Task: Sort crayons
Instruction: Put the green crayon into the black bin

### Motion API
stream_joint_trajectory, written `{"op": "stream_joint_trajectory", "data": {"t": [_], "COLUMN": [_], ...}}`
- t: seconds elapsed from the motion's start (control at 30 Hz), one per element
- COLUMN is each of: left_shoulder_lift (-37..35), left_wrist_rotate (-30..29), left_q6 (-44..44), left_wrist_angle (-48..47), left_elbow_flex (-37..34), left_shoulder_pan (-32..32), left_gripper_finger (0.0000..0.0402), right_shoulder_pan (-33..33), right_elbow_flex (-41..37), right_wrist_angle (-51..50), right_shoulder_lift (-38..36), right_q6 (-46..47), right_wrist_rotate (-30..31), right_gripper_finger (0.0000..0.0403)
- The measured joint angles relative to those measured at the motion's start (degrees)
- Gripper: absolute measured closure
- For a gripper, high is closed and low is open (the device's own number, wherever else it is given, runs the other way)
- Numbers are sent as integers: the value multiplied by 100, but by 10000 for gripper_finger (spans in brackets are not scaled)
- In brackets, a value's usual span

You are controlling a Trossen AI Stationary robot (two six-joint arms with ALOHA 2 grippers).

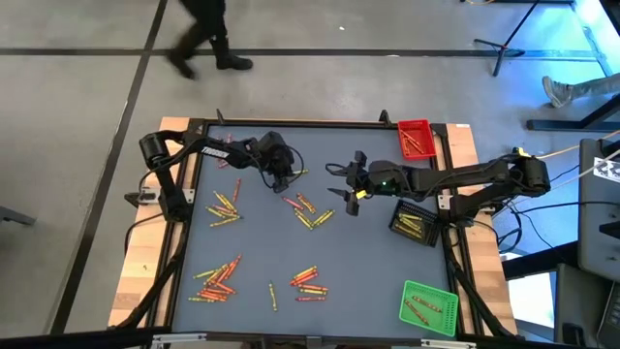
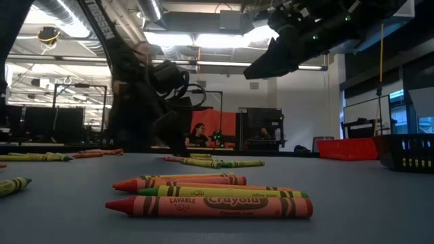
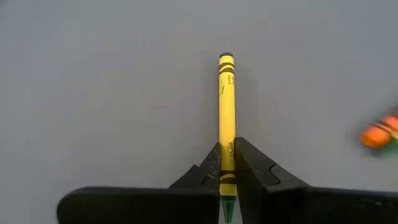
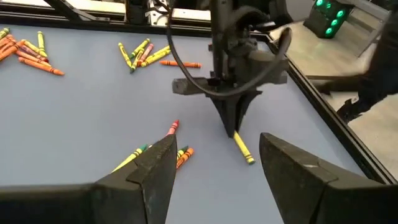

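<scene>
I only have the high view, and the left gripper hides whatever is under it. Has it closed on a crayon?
Observer: Yes. The left gripper is shut on a yellow crayon, fingers pinching one end.
Operator: Is the crayon lifted?
Observer: The right wrist view shows its free end down at the table.
Operator: And the right gripper?
Observer: The right gripper is open and empty, looking across at the left one.

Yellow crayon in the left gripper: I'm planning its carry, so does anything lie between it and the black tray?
The right gripper hovers open between the yellow crayon and the black tray, so it may interfere.
</scene>
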Motion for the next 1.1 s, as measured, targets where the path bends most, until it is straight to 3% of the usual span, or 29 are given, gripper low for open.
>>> {"op": "stream_joint_trajectory", "data": {"t": [0.2, 0.43, 0.6, 0.73, 0.93, 1.1], "left_shoulder_lift": [-782, -1449, -1526, -1526, -1567, -1567], "left_wrist_rotate": [-379, -418, -500, -764, -751, -808], "left_q6": [43, 474, 530, 543, 541, 519], "left_wrist_angle": [39, 294, 705, 936, 1294, 1397], "left_elbow_flex": [1, 1, 10, 10, 10, 10], "left_shoulder_pan": [-523, -1270, -1642, -1829, -2052, -2101], "left_gripper_finger": [394, 395, 395, 395, 395, 393], "right_shoulder_pan": [0, -1, 0, 7, -2, 0], "right_elbow_flex": [0, 0, 0, 2, 4, 8], "right_wrist_angle": [4, 141, 224, 339, 543, 944], "right_shoulder_lift": [2, 2, 2, 11, 252, 430], "right_q6": [214, 188, -59, -123, -164, -293], "right_wrist_rotate": [2, 293, -139, -608, -414, -701], "right_gripper_finger": [174, 118, 96, 99, 120, 150]}}
